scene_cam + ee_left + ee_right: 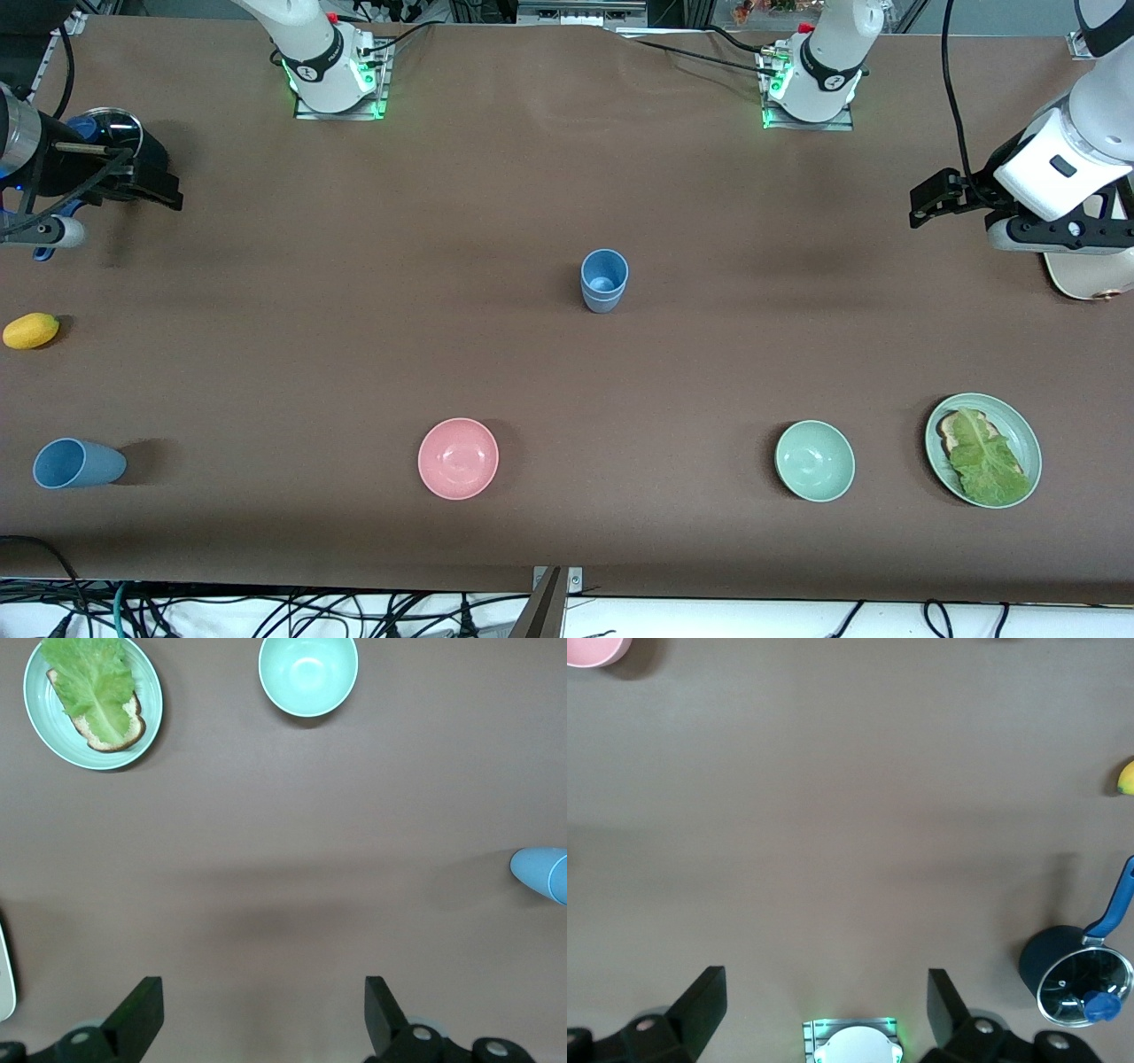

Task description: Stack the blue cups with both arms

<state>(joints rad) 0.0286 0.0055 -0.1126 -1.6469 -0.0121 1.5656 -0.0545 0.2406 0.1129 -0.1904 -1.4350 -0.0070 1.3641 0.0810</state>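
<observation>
At the right arm's end of the brown bench (354,292), the right pincer (824,1010) hangs over the surface with its fingers spread wide apart — nothing between them. Beside it stands a dark pot with a blue handle and glass lid (1079,973). A small yellow lemon-shaped fruit (31,330) lies nearer the front camera, and nearer still a blue plastic cup (78,463) lies on its side. Mid-bench, two blue tumblers nested upright (604,280) stand alone. A pink bowl (458,458), a pale green bowl (814,461) and a green plate carrying toast and lettuce (983,450) sit along the near edge. The left pincer (261,1014) hovers at the left arm's end, fingers apart — empty.
</observation>
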